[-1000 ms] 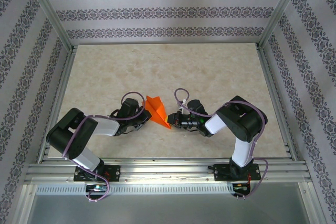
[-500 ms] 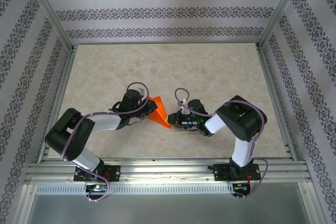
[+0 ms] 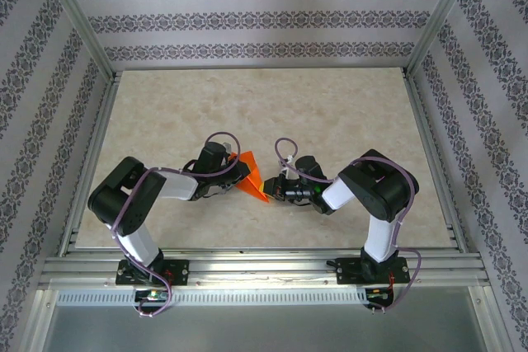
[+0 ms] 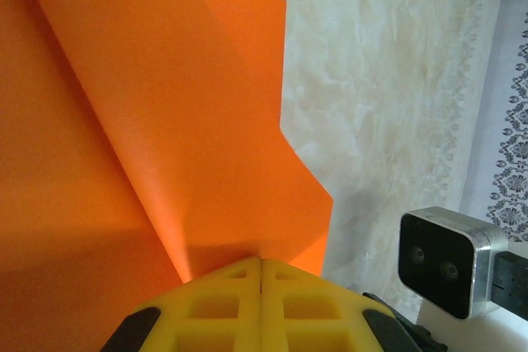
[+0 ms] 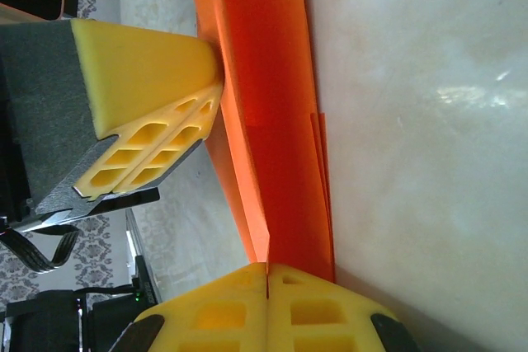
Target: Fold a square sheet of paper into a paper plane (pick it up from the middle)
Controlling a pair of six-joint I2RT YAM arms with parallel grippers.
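Paper (image 3: 250, 174), orange and folded, is seen from above near the middle of the worktop (image 3: 346, 113), between the left end effector (image 3: 238, 172) and the right end effector (image 3: 271, 193). In the left wrist view, the left pads (image 4: 214, 309) are pressed together, the paper just ahead. In the right wrist view, the paper's edge is pinched by the right pads (image 5: 313, 311); the left pads, closed together, are pressed against its side.
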